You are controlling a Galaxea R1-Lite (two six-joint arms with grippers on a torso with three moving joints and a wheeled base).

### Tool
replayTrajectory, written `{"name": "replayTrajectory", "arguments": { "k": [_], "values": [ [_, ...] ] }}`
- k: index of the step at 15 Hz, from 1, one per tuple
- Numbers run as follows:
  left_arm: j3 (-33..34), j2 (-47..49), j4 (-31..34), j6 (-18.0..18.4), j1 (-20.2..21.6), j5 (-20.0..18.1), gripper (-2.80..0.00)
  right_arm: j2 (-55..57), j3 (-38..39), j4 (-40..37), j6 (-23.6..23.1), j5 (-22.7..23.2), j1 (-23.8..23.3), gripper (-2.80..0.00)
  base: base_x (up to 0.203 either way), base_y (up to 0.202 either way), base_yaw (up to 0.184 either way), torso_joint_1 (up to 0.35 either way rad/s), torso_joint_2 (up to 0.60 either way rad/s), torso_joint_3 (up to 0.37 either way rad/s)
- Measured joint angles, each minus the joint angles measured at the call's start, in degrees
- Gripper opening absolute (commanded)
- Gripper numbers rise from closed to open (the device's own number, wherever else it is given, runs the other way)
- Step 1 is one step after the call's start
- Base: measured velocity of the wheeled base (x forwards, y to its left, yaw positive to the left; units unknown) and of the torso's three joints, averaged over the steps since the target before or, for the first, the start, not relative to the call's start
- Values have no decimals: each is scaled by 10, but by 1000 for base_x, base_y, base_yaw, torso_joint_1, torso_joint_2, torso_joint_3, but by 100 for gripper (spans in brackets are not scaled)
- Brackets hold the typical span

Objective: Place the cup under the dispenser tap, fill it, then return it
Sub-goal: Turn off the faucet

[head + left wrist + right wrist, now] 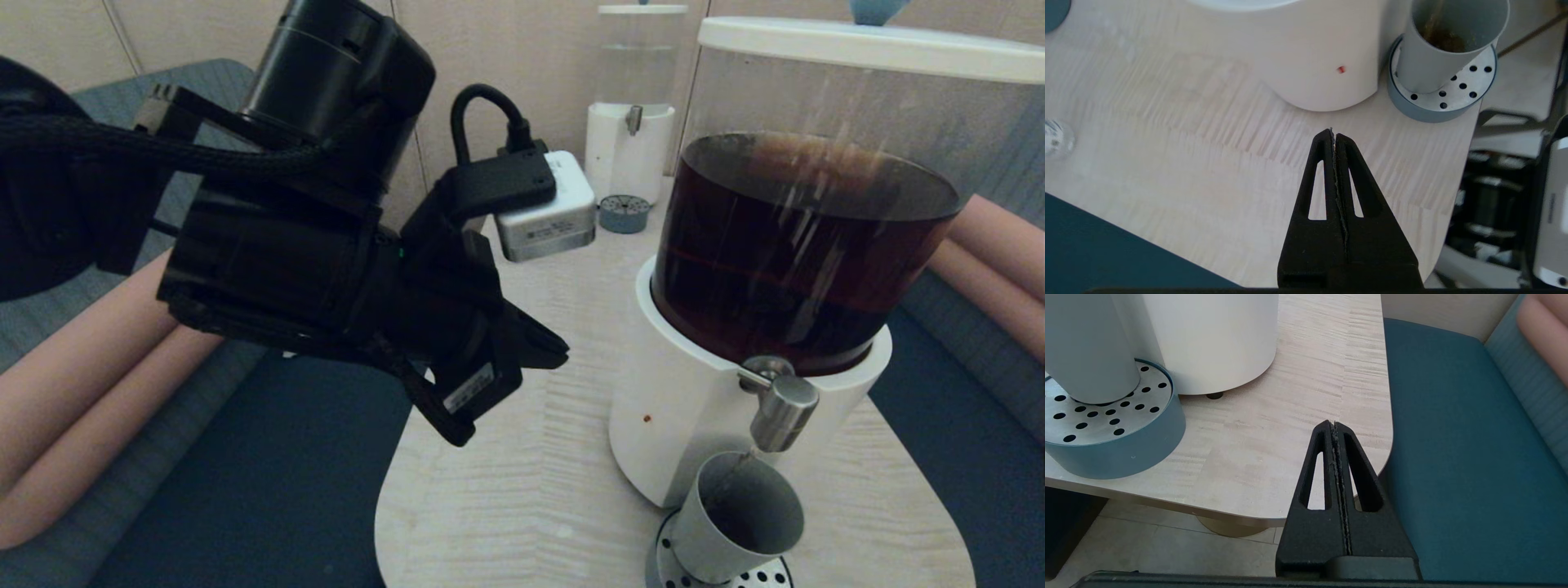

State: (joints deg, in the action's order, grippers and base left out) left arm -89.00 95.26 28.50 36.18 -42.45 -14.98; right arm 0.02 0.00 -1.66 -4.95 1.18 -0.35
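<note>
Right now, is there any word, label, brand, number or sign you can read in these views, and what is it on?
No text reads clearly.
White label on the left gripper body: print too small to read.
Label on the silver-white camera box on the left wrist: print blurred.
Small red mark on the dispenser's white base: a dot, no characters.

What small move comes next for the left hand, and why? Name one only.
Probably hold off and let it fill. The cup stands on the perforated drip tray under the dispenser tap, with a thin stream running in and only a little brown liquid at the bottom. The left hand hovers shut and empty over the table, clear of the cup.
</note>
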Motion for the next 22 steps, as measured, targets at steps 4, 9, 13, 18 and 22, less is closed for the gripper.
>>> {"name": "replayTrajectory", "arguments": {
  "k": [4, 9, 13, 18, 22],
  "values": [
    [-10, 27, -39, 3, -79, 88, -280, 0, 0, 0, 0, 0, 0, -280, 0, 0, 0, 0, 0, 0],
    [-20, 72, -115, -1, -137, 91, -280, 0, 0, 0, 0, 0, 0, -280, 0, 0, 0, 0, 0, 0],
    [-40, 95, -120, -2, -161, 100, -280, 0, 0, 0, 0, 0, 0, -280, 0, 0, 0, 0, 0, 0],
    [-43, 102, -120, -2, -171, 102, -280, 0, 0, 0, 0, 0, 0, -280, 0, 0, 0, 0, 0, 0],
    [-36, 101, -117, -2, -177, 104, -280, 0, 0, 0, 0, 0, 0, -280, 0, 0, 0, 0, 0, 0]
  ]
}}
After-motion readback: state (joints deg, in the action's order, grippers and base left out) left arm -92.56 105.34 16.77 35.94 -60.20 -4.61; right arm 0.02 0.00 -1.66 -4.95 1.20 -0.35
